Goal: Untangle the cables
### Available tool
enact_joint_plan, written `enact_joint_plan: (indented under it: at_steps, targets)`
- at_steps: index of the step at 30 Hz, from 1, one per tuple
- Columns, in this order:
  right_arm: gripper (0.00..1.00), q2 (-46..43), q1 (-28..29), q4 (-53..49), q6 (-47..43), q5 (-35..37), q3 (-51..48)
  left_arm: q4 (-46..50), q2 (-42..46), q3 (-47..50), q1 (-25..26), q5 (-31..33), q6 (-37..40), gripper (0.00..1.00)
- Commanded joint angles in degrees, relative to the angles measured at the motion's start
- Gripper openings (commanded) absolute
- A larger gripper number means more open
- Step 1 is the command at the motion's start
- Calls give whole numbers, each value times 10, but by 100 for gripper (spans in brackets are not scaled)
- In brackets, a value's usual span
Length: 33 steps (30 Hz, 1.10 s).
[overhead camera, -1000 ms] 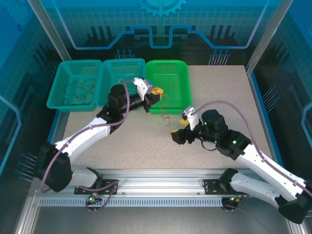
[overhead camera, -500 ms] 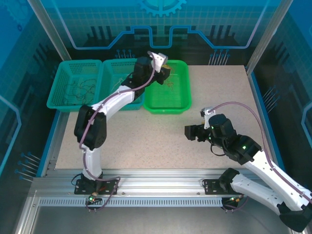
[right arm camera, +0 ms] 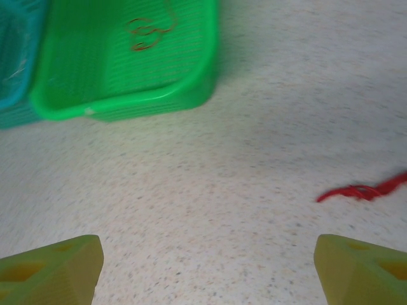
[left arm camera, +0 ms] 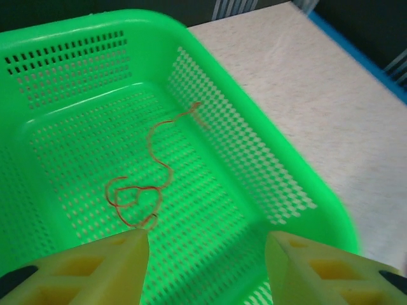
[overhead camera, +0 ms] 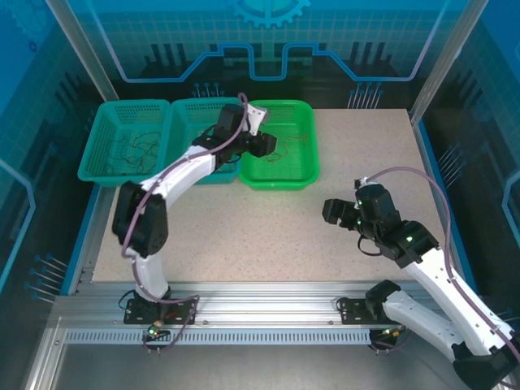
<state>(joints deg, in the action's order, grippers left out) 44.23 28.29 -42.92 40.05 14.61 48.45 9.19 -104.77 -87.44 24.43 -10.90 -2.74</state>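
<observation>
Now that the left gripper (left arm camera: pixel 205 244) has opened: one red cable (left arm camera: pixel 168 170) lies loose on the floor of the green basket (left arm camera: pixel 280 184), curled at one end and touching no other strand.
Left gripper: fingers spread with nothing between them, hovering over the basket at 12 o'clock of the table; a second ago it was at the basket's near rim.
Right gripper (right arm camera: pixel 206 254): fingers wide apart and empty, pulled back from the table's centre toward 4 o'clock.
Table: another red strand (right arm camera: pixel 362 190) lies at 3 o'clock in the right wrist view, well apart from the basket.
Teal basket (overhead camera: pixel 118 176): dark cables (overhead camera: pixel 134 150) inside, at 10 o'clock.
Meaning: one cable looks freed and sorted; the table strand seems the likely next pick.
</observation>
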Motion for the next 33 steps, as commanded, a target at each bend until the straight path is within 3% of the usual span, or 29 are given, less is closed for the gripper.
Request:
enact_joint_plan:
  at_steps: [1,7,12,18,22,27,33]
  targets:
    - [88,6,-51,-41,56,14,-10,-92,133,59,9,-72,-61,55]
    - [90,92,-181,-38,92,-40,-39,-157,288,187,90,-107,-39,62]
    - [86,232,-282,27,73,-126,-50,-157,374,267,180,-112,34,67]
    - [73,381,-310,73,69,-144,-29,-101,442,329,250,-127,137,80]
    - [64,428,-314,96,69,-135,-23,-51,486,355,266,-158,175,90]
    - [53,463,-319,102,52,-131,-14,65,526,354,289,-140,246,93]
    - [23,461,-319,111,32,-122,-17,131,560,362,296,-103,273,94]
